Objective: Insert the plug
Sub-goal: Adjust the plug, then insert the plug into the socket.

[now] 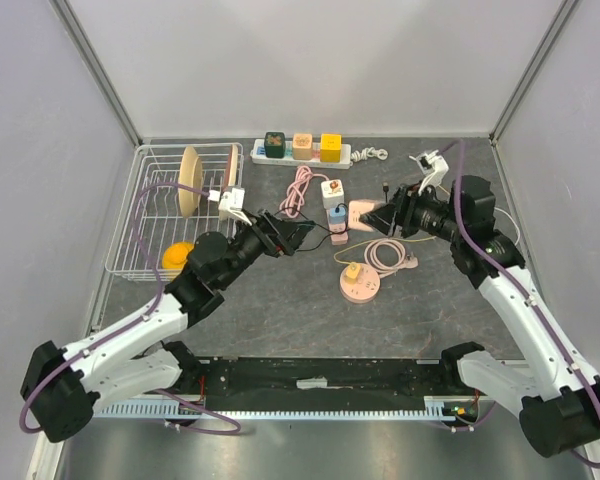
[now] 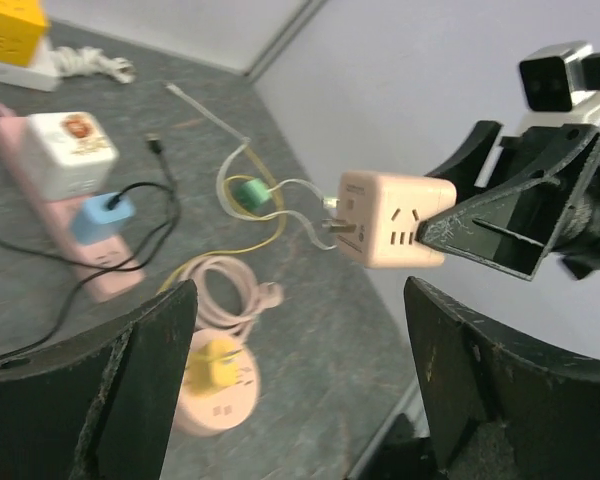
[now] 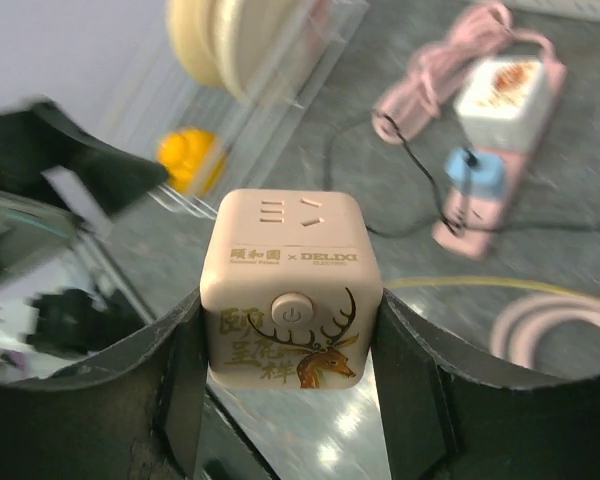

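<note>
My right gripper [image 3: 290,312] is shut on a pink cube socket [image 3: 290,250] with a deer print, holding it above the table. In the left wrist view bare metal prongs stick out of the side face of the cube socket [image 2: 395,220], and a thin white cable lies on the table beyond. A green tie [image 2: 248,195] bundles that cable. My left gripper [image 2: 300,300] is open, a short way back from the prongs, with nothing between its fingers. From above, the left gripper [image 1: 295,235] and the right gripper [image 1: 380,218] face each other over the table's middle.
A pink power strip [image 1: 336,212] with a white adapter and a blue plug lies behind the grippers. A round pink socket [image 1: 360,284] holds a yellow plug. A white strip [image 1: 302,152] with coloured cubes lies at the back. A wire dish rack [image 1: 140,215] stands left.
</note>
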Controlling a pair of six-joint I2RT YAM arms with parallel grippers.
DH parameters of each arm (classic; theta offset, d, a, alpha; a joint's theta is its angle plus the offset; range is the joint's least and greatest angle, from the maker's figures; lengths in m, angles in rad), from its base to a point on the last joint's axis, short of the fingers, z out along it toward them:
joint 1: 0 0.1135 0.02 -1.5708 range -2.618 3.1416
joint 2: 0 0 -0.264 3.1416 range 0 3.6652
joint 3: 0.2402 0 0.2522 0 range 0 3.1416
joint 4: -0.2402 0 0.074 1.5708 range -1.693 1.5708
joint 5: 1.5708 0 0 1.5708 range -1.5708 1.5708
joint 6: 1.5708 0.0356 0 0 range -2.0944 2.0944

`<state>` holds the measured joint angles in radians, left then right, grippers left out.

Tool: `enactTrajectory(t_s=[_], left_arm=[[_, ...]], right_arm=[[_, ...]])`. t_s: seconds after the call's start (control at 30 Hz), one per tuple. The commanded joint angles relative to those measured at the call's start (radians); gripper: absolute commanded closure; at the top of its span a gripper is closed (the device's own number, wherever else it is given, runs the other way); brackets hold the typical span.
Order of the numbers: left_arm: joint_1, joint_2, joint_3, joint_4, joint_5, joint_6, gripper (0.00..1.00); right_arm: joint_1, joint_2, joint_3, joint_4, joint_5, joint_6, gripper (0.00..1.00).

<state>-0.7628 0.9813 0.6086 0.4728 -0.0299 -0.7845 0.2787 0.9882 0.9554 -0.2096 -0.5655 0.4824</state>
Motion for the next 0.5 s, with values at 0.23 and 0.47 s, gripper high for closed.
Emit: enactTrajectory(t_s=[0.23,0.47], left_arm=[[0.023,-0.105,0.129,-0.467,-0.142,0.467,0.08],[0.033,-0.115,0.126,-0.502,-0.145,0.664,0.08]], right_arm=[[0.088,0.144,0.154,-0.594,0.283,-0.648,1.00],[0.235,0.277,0.183,-0.691,0.338,-0.849,1.00]])
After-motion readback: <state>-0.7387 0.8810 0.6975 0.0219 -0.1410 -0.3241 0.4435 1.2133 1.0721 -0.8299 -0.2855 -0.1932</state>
